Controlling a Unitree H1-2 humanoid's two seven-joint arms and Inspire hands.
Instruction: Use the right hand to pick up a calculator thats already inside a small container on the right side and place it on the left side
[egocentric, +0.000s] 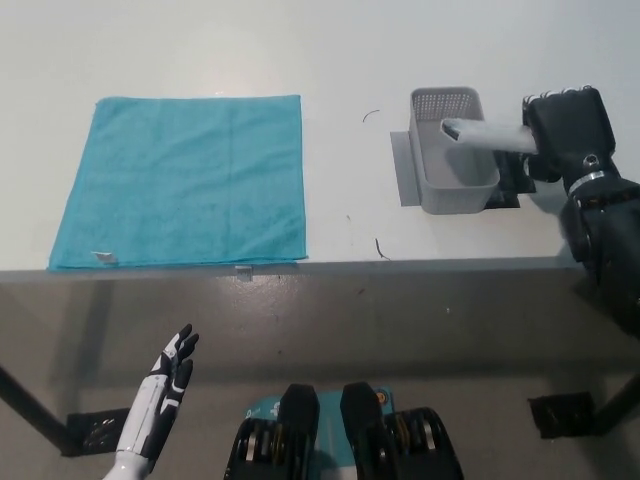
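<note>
Black right hand (565, 135) grips the calculator (487, 134) over the container (455, 190), so it's the lift step, next carry it to the cloth (185, 180); white hand (165, 385) idles open below the worktop (350, 60).

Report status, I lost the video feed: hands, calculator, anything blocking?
Right hand shut on calculator, held above container. Left hand open, low by table edge. Blue cloth at left, path looks clear.

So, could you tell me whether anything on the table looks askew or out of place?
Nothing much stands out. The blue cloth lies flat, though slightly skewed to the table edge. The calculator, held by the right robot hand, pokes out over the grey container. The left robot hand rests below the table.
</note>
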